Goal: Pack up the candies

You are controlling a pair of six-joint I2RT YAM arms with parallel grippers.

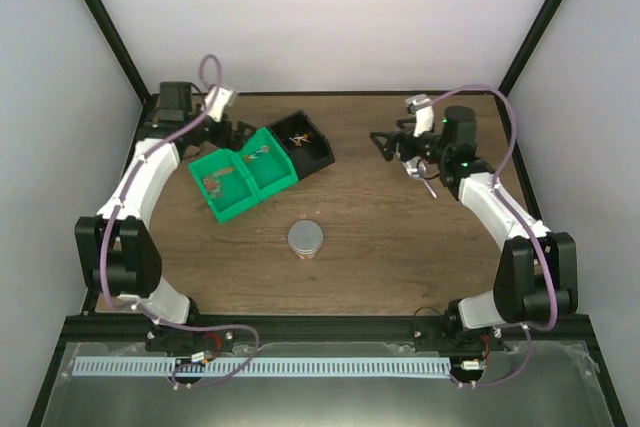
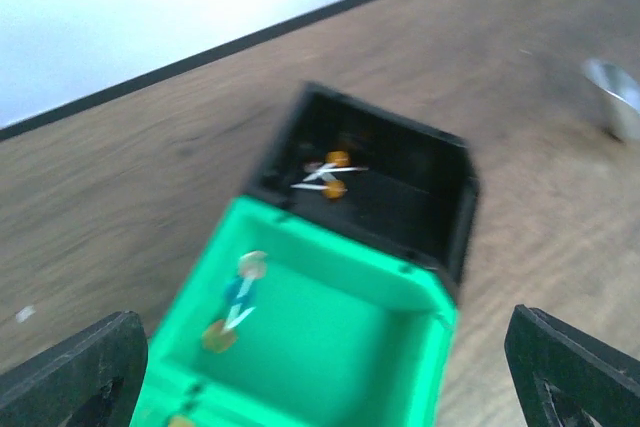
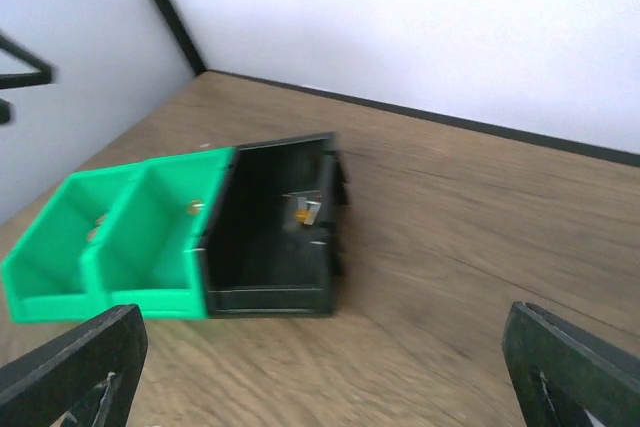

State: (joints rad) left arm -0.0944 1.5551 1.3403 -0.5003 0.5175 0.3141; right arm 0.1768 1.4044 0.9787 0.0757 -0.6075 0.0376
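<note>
Green bin (image 1: 245, 185): two compartments; a few candies (image 2: 235, 302) are seen in each.
Black bin (image 1: 308, 143): set against the green bin's far end; a few orange candies are held inside.
Round grey lid (image 1: 306, 238): placed nearer the arms, apart from the bins.
Left gripper (image 1: 233, 133): fingers spread wide, nothing held, beside the green bin.
Right gripper (image 1: 384, 143): fingers spread wide, nothing held, right of the black bin.

A two-compartment green bin (image 3: 100, 302), a black bin (image 3: 265, 299), orange candies (image 2: 338, 159), brown wood-grain table (image 1: 400, 237).
</note>
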